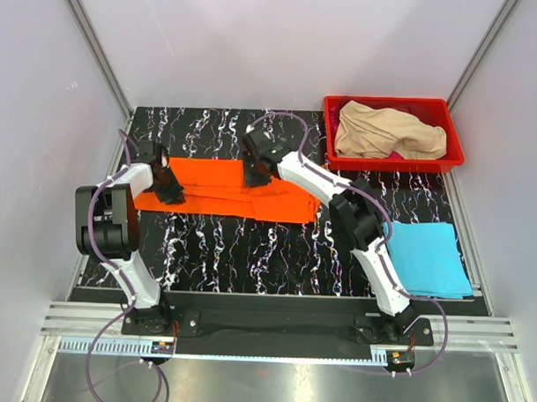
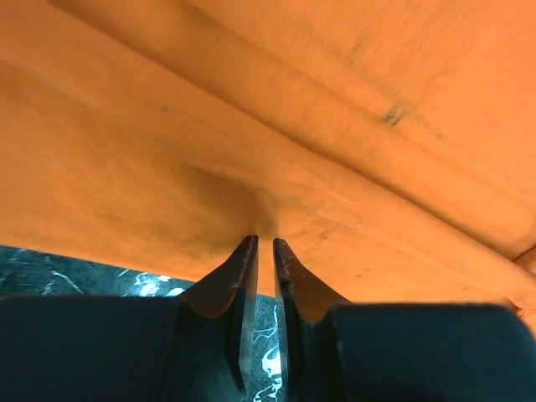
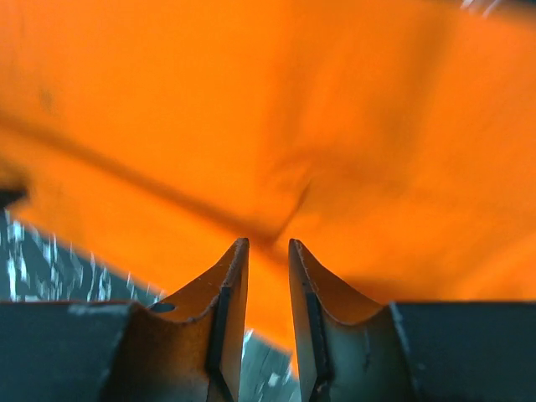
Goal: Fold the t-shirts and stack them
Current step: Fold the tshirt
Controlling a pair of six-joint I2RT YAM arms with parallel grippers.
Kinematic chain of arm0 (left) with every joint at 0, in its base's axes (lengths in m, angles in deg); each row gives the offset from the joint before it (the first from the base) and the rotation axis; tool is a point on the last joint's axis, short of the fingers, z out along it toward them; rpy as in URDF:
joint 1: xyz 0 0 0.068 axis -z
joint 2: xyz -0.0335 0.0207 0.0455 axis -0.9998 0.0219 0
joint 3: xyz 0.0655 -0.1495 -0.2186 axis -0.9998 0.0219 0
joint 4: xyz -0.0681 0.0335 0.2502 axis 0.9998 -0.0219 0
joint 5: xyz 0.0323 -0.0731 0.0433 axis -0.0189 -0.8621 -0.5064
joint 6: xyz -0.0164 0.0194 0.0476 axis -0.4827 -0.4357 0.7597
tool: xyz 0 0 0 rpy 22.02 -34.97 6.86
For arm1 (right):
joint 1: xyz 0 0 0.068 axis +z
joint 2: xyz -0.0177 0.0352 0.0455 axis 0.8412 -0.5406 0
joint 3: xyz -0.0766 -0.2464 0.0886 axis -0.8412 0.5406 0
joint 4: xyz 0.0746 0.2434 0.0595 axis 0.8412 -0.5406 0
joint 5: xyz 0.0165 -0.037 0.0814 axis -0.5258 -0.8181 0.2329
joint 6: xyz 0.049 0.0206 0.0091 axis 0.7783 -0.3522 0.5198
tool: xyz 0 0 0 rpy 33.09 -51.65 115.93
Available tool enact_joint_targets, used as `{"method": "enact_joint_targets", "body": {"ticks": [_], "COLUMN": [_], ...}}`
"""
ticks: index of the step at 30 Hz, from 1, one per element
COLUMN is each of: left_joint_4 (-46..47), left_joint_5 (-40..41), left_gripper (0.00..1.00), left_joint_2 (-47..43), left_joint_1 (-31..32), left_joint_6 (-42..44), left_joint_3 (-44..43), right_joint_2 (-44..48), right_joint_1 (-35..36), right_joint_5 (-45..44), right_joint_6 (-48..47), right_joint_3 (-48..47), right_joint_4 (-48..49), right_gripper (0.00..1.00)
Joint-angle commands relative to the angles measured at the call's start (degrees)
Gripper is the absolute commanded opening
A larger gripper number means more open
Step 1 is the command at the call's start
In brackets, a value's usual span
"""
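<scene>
The bright orange t-shirt (image 1: 225,191) lies spread in a long band across the black marbled table. My left gripper (image 1: 169,190) is at its left end; in the left wrist view the gripper (image 2: 265,241) is nearly closed, just above the orange cloth (image 2: 335,126). My right gripper (image 1: 253,176) is at the shirt's far edge near the middle; in the right wrist view the gripper (image 3: 268,243) is partly open where creases in the orange cloth (image 3: 251,109) meet. A folded light blue t-shirt (image 1: 428,257) lies at the right. A beige t-shirt (image 1: 386,132) is crumpled in the bin, with a bit of magenta cloth (image 1: 395,156) under it.
The red plastic bin (image 1: 453,159) stands at the back right corner of the table. White walls with metal rails enclose the table on three sides. The arm bases sit on a rail at the near edge.
</scene>
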Motion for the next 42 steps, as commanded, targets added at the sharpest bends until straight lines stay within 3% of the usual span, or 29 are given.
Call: {"method": "enact_joint_targets", "body": {"ticks": [1,8,16,25,31,42], "left_joint_4": [-0.31,-0.93,-1.81,1.27,3.11,2.76], "left_joint_5": [1.42,-1.48,-1.84,-0.17,-1.84,0.27], "left_gripper": [0.18,0.18,0.18,0.17,0.15,0.11], "left_joint_2": [-2.35,3.17,4.60,-5.42,-5.42,-0.68], "left_joint_1": [-0.53,-0.70,-0.79,-1.41,-1.58,-2.20], "left_joint_6": [1.93,2.20,2.37,-1.14,-2.19,-5.36], "left_joint_3": [-5.87,-11.59,-16.52,-4.76,0.44,0.09], "right_joint_2": [6.68,6.60,2.48,-0.95,1.59,7.29], "right_joint_1": [4.44,5.42,5.42,4.80,4.98,7.69], "right_joint_5": [3.12,4.62,4.27,1.10,-1.44,-11.98], "right_joint_6": [1.59,3.53,2.56,0.54,1.94,6.25], "right_joint_3": [3.84,9.90,7.28,2.36,5.69,14.21], "right_joint_4": [3.06,6.49,7.11,5.71,7.64,13.70], "right_gripper": [0.33,0.27,0.23,0.24,0.23,0.29]}}
